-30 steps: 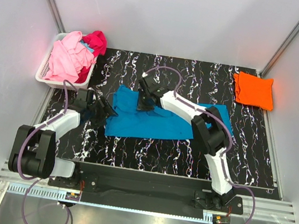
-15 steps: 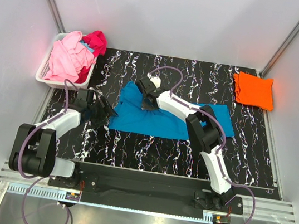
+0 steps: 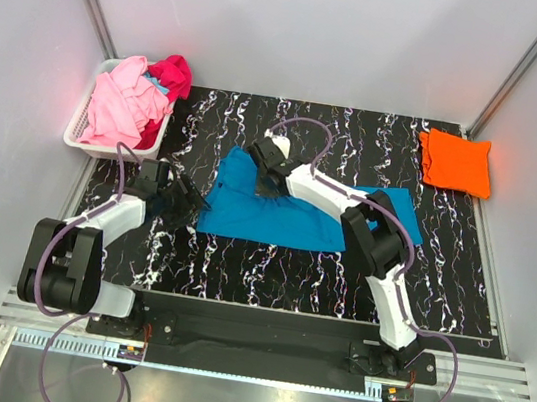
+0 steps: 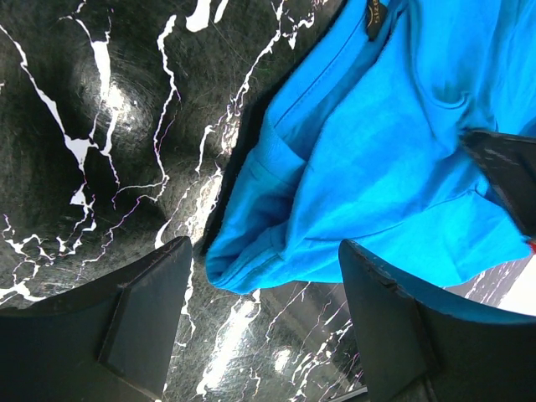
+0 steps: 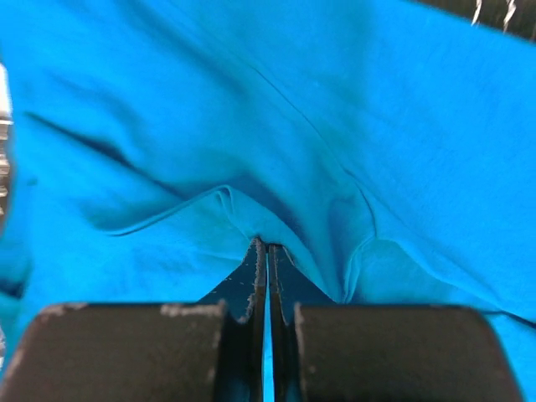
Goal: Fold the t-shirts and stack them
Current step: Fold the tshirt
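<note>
Gaping wide, the left gripper [image 3: 184, 201] sat at the left edge of the bright turquoise-blue t-shirt [image 3: 286, 220] spread across the middle of the bench [image 3: 268, 274]. The right gripper [image 5: 266, 251] was clamped on a fold of it, and a folded orange t-shirt [image 3: 454, 161] lay in the far right corner.

- Left arm [image 3: 93, 225]: folded low beside its base, forearm running forward and inward.
- Left pincer [image 4: 264, 314]: pointed downward, its two dark fingers [image 4: 138, 322] spread wide apart.
- Right arm [image 3: 383, 248]: rising from its base, then stretched far to the left across the middle, wrist turned down.
- Right pincer [image 5: 266, 255]: fingers pressed together, a fold of the turquoise-blue t-shirt [image 5: 377, 126] nipped between the tips.
</note>
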